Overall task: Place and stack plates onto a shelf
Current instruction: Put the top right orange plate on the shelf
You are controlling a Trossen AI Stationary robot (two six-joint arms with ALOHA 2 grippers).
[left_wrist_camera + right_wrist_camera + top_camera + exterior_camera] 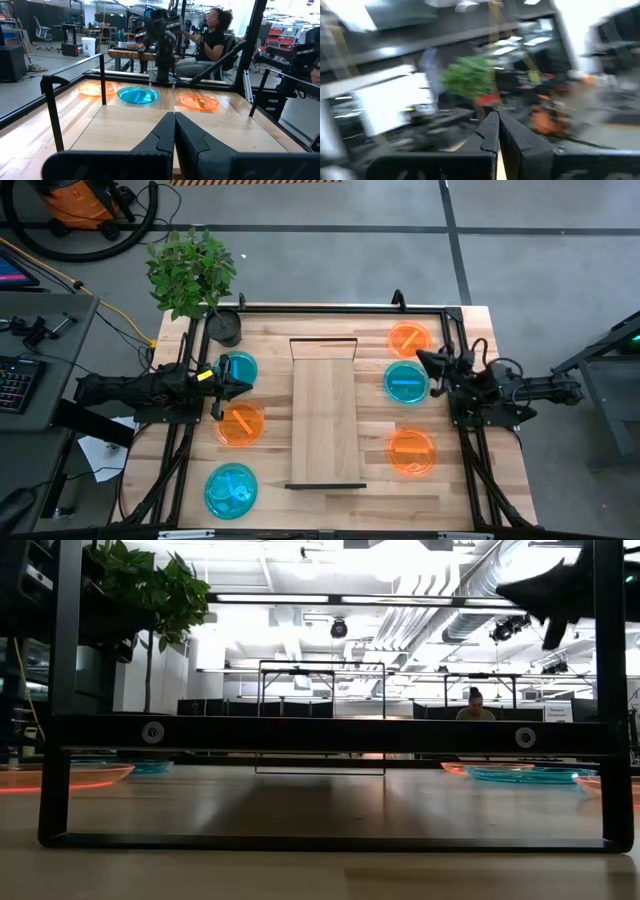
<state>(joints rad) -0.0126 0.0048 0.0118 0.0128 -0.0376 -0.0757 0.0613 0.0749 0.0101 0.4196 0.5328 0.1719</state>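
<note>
plates (240, 424): translucent glossy plastic, orange and cyan
shelf (325, 420): smooth pale matt wood, dark metal ends
bench (500, 470): butcher-block wood

Closed left pincer (174, 131) faces three plates (137, 94) — perhaps touching — across the shelf (150, 127).

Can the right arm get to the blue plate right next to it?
Probably yes. The right tool is shut and is held high above the table, near the edge of the blue plate, between the two orange plates. Nothing lies on top of the plate, but the tool must open first.
</note>
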